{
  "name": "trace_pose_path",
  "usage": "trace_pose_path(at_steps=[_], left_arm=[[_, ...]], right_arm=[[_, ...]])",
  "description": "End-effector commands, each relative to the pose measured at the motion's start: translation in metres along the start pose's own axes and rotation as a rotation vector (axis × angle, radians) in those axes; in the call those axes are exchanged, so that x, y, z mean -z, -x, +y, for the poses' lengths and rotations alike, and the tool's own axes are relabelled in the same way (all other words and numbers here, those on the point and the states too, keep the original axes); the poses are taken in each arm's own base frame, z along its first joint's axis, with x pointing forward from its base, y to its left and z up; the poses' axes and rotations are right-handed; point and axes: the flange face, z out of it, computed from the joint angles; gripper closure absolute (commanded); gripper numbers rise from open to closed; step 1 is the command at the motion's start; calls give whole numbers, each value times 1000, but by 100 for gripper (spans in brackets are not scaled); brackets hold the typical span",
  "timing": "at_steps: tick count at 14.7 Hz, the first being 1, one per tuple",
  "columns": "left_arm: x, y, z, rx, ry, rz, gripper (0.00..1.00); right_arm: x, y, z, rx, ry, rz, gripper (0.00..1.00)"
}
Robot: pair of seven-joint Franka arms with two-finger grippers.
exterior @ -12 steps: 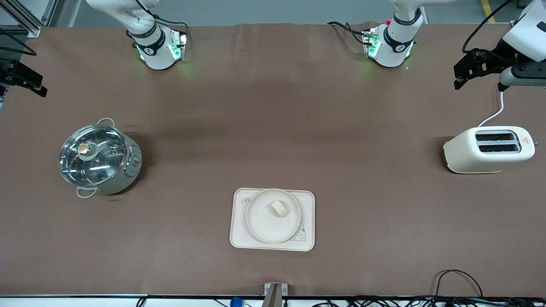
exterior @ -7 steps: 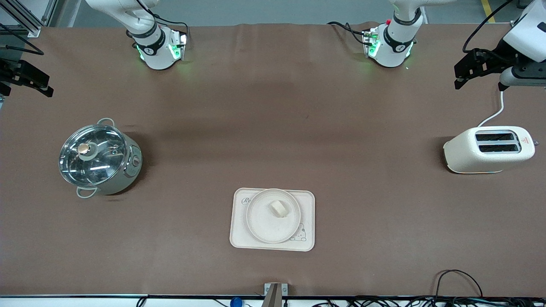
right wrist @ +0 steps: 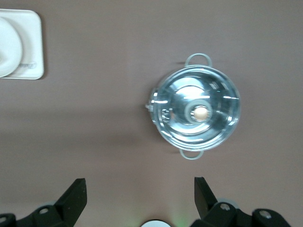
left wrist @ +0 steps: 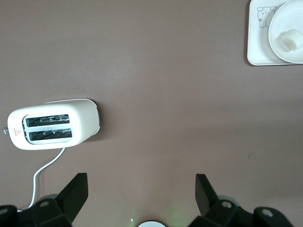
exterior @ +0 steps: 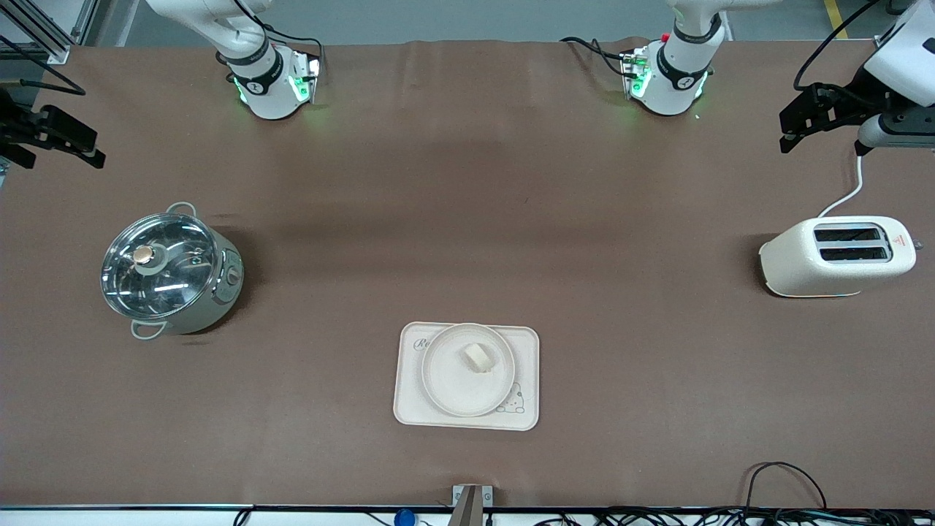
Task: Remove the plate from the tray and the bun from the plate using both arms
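The rectangular cream tray [exterior: 409, 398] lies near the table's front edge, about midway between the two arms' ends. On it sits the round plate [exterior: 456, 387], and the small pale bun [exterior: 477, 357] rests on the plate. My left gripper [exterior: 792, 128] hangs open and empty in the air at the left arm's end, above the table near the toaster. My right gripper [exterior: 80, 146] hangs open and empty at the right arm's end. The left wrist view shows the tray [left wrist: 258, 52], plate [left wrist: 284, 19] and bun [left wrist: 292, 39], well away from the left gripper [left wrist: 140, 182]. A corner of the tray [right wrist: 34, 38] and plate [right wrist: 7, 47] shows in the right wrist view, far from the right gripper [right wrist: 139, 184].
A steel pot with a glass lid [exterior: 169, 272] stands toward the right arm's end, also in view as pot [right wrist: 196, 113]. A cream toaster [exterior: 836, 256] with a white cord stands toward the left arm's end, seen too as toaster [left wrist: 57, 124]. Cables lie along the front edge.
My right gripper has drifted inward over the table from its end. The left gripper has shifted only slightly. Tray, plate and bun have not moved.
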Motion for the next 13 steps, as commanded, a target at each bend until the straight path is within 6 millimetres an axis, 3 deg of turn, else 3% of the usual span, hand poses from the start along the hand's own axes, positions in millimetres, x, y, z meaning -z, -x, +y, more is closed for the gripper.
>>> trace_pose_path(at_steps=[1, 7, 13], left_arm=[[5, -1, -3, -4, -18, -3, 0], [5, -1, -2, -3, -19, -5, 0], [3, -2, -1, -4, -19, -8, 0]], right_arm=[[-51, -33, -14, -14, -95, -19, 0], [-148, -95, -52, -95, -235, -67, 0], [-245, -139, -156, -178, -342, -15, 0]])
